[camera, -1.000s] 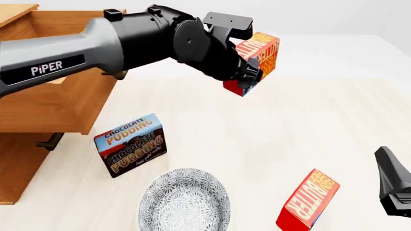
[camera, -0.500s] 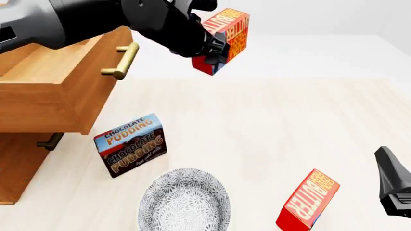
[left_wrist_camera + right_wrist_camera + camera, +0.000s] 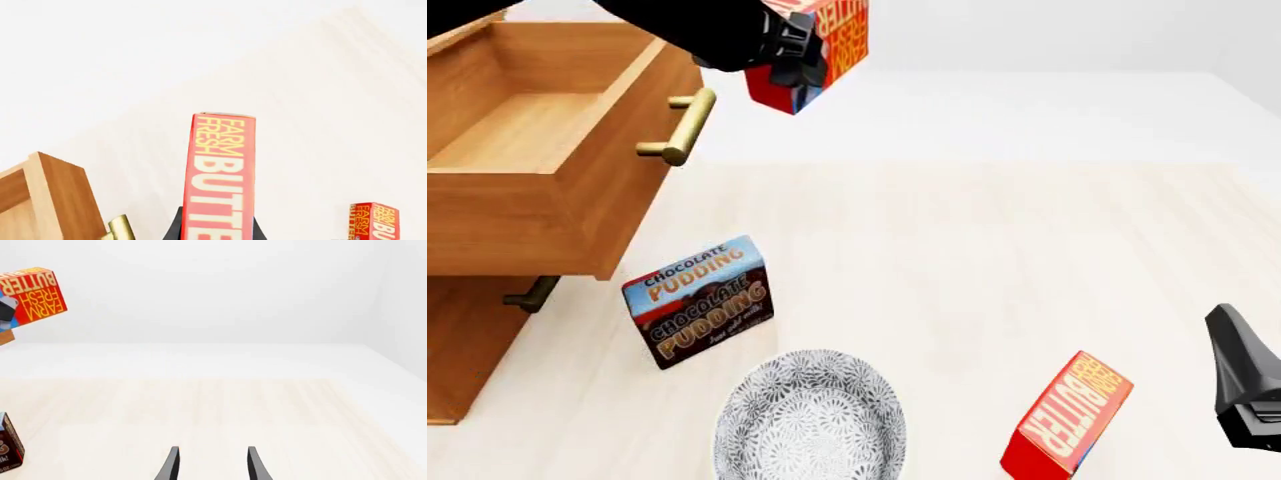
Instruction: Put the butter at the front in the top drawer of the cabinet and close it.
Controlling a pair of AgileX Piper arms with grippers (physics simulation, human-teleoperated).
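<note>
One red butter carton (image 3: pixel 827 30) hangs high in the air at the top of the front view, just right of the brass handle (image 3: pixel 678 126) of the open top drawer (image 3: pixel 521 225). My left gripper (image 3: pixel 790 50) is shut on it. The left wrist view shows this butter carton (image 3: pixel 220 175) upright between the jaws, with the drawer corner (image 3: pixel 53 195) beside it. A second butter carton (image 3: pixel 1068 415) stands tilted on the table at the front right. My right gripper (image 3: pixel 212 461) is open and holds nothing. The drawer's inside looks bare. The cabinet (image 3: pixel 461 340) stands at the left.
A brown-and-blue Chocolate Pudding box (image 3: pixel 701 300) stands in front of the cabinet. A patterned grey plate (image 3: pixel 811 415) lies at the front centre. The lower drawer's handle (image 3: pixel 527 293) shows under the open drawer. The right arm (image 3: pixel 1244 385) rests at the right edge.
My left arm has carried the butter up and to the left, from mid-table height to beside the drawer handle, and has mostly left the front view. The right arm has not moved.
</note>
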